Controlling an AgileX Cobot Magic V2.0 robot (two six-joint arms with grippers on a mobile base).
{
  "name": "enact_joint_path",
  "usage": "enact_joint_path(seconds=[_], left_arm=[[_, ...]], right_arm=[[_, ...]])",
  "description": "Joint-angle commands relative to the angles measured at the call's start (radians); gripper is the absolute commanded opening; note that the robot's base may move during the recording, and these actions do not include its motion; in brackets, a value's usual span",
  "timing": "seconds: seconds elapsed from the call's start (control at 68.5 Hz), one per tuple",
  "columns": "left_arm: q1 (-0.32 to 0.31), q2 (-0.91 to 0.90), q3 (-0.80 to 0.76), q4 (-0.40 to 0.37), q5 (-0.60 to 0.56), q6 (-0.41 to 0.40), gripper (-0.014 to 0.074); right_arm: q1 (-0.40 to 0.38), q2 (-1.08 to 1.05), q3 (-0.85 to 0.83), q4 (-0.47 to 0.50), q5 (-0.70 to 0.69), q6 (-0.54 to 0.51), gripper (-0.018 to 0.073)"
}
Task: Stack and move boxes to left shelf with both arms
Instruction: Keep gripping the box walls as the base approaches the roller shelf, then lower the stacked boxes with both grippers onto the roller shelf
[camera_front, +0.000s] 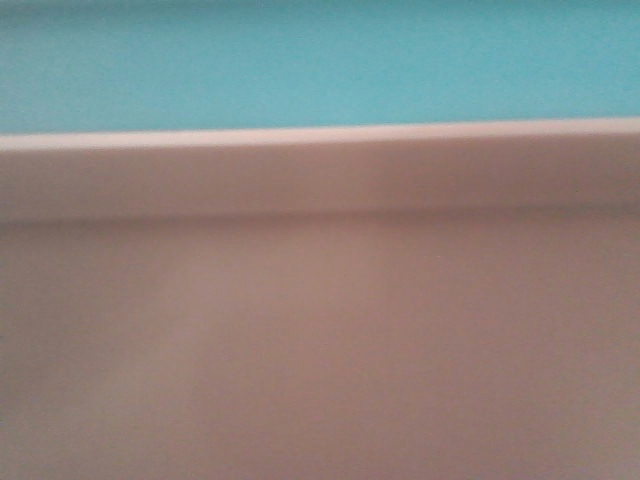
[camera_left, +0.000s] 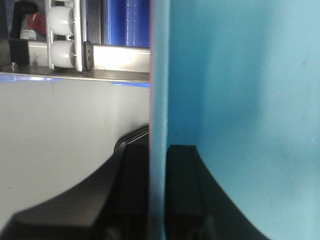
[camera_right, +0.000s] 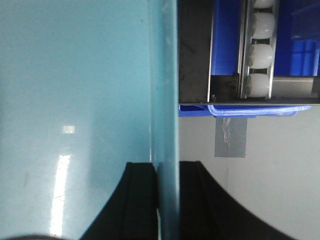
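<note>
Both claws, left claw (camera_left: 159, 200) and right claw (camera_right: 167, 200), pinch opposite walls of the blue box (camera_left: 240, 100), nested in the pink box (camera_front: 320, 340); shelf (camera_left: 120, 57) placement remains.

Front view all blur, pink bin (camera_front: 320, 340) and blue bin (camera_front: 320, 60) edge-cropped; both wrist views' fingers (camera_left: 132, 195) bottom-cropped.

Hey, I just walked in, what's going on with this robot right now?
Both arms are holding the light blue bin by its opposite walls. The left gripper is clamped over one wall, one finger inside and one outside, and the right gripper grips the other wall the same way. The front camera is filled by the pink bin up close with blue above it, so the two look stacked. Shelf rollers and dark blue crates show just beyond, so the shelf is near.
</note>
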Motion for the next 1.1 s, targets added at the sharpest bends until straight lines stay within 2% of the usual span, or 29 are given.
enact_joint_path(seconds=[0.0, 0.263, 0.438, 0.555, 0.672, 0.935, 1.081], left_arm=[[-0.028, -0.037, -0.050, -0.058, 0.041, -0.010, -0.0003], [-0.015, -0.037, -0.059, -0.007, -0.057, 0.023, -0.0003], [0.059, -0.006, -0.129, -0.004, -0.093, 0.077, -0.0003], [0.127, 0.054, -0.200, -0.004, -0.103, 0.157, -0.0003], [0.170, 0.115, -0.262, -0.004, -0.134, 0.203, -0.0003], [0.223, 0.234, -0.366, 0.031, -0.239, 0.240, -0.0003], [0.241, 0.287, -0.383, 0.059, -0.347, 0.249, -0.0003]], right_arm=[[0.016, -0.027, -0.050, 0.005, -0.042, -0.050, 0.0029], [-0.010, -0.027, -0.093, -0.071, -0.083, -0.077, 0.0029], [-0.092, -0.023, -0.139, -0.071, -0.145, -0.123, 0.0029], [-0.150, -0.010, -0.157, -0.071, -0.219, -0.159, 0.0029], [-0.193, 0.030, -0.171, -0.071, -0.286, -0.186, 0.0029], [-0.264, 0.183, -0.227, -0.071, -0.452, -0.211, 0.0029], [-0.296, 0.250, -0.265, -0.087, -0.544, -0.236, 0.0029]])
